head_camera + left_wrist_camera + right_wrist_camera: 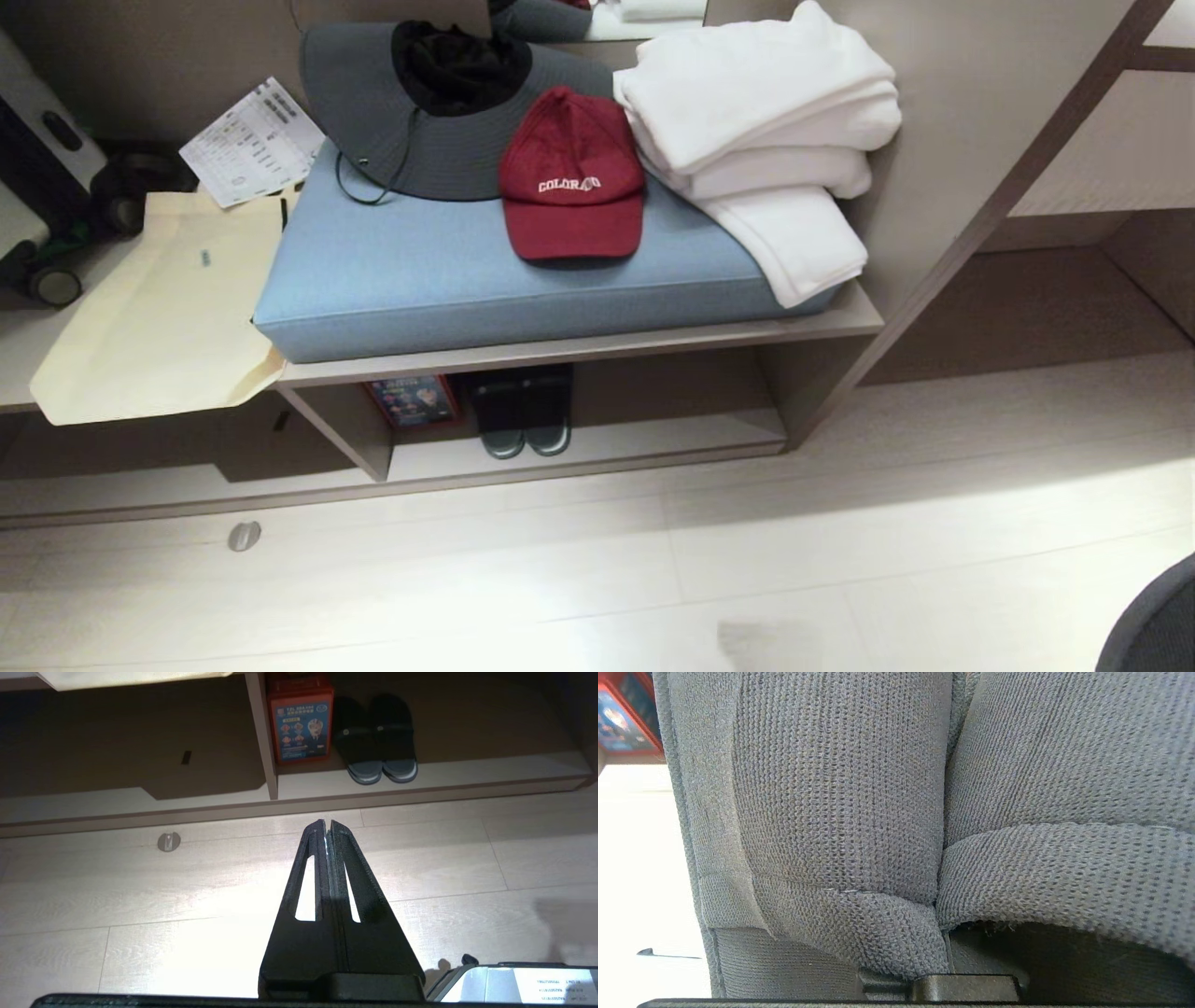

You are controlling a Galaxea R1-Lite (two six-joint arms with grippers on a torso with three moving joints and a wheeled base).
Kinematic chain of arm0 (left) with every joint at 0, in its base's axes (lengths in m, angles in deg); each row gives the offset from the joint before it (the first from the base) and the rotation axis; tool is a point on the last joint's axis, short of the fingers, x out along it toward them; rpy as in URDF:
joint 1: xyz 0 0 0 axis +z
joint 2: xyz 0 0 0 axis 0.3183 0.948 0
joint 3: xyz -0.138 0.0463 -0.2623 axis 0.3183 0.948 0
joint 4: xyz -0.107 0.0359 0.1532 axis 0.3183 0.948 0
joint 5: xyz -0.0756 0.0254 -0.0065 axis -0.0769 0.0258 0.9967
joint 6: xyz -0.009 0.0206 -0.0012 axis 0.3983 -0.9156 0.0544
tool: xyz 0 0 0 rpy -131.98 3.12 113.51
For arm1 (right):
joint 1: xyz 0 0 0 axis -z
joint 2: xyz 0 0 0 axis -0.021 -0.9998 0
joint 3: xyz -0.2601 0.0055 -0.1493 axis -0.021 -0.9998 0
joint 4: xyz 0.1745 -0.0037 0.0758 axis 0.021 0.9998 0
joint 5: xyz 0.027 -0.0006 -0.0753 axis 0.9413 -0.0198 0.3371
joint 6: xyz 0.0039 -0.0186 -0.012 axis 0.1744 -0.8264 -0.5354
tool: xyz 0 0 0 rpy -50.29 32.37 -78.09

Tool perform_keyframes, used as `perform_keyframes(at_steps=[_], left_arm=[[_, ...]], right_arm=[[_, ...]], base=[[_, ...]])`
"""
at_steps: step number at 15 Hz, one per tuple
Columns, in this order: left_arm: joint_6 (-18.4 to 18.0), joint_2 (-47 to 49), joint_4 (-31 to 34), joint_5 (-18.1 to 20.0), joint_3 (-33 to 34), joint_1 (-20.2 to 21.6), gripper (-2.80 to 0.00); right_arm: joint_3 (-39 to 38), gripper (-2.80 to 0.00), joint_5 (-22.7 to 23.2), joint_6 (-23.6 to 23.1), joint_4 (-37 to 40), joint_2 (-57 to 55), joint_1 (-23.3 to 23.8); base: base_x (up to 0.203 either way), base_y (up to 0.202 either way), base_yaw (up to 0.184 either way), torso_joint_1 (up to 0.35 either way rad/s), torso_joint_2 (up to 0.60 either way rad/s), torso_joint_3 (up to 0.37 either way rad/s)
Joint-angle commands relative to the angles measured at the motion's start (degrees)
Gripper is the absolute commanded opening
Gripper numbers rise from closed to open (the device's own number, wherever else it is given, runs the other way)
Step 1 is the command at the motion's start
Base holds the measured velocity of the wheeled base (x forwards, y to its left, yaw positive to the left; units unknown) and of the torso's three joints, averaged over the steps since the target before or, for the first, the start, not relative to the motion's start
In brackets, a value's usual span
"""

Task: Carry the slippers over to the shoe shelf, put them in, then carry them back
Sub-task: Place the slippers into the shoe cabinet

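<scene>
Right end effector is clamping the grey-blue slippers shut-jawed, facing the shoe shelf where a darker pair is sitting; left end effector is hanging closed, empty; delivery step underway, next likely lowering them into the free space beside that pair.

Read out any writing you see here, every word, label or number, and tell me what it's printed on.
"COLORADO" on the front of the red cap, last letters partly unclear.
Printed sheet beside the grey hat: too small to read.
Red box in the shoe shelf: text blurred.
Cream bag: small mark, unreadable.
White label in the left wrist view: blurred.
</scene>
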Motion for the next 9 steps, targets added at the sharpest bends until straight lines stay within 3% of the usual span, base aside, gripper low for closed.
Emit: perform_keyframes(at_steps=[1, 9], left_arm=[[0.1, 0.0, 0.0, 0.0, 0.0, 0.0, -2.80], [0.0, 0.0, 0.0, 0.0, 0.0, 0.0, -2.80]], right_arm=[[0.0, -2.80, 0.0, 0.0, 0.0, -0.1, 0.0], [0.0, -2.80, 0.0, 0.0, 0.0, -0.1, 0.0]], base=[[0.000, 0.000, 0.000, 0.002, 0.01, -0.201], [0.000, 0.000, 0.000, 0.003, 0.00, -0.196]])
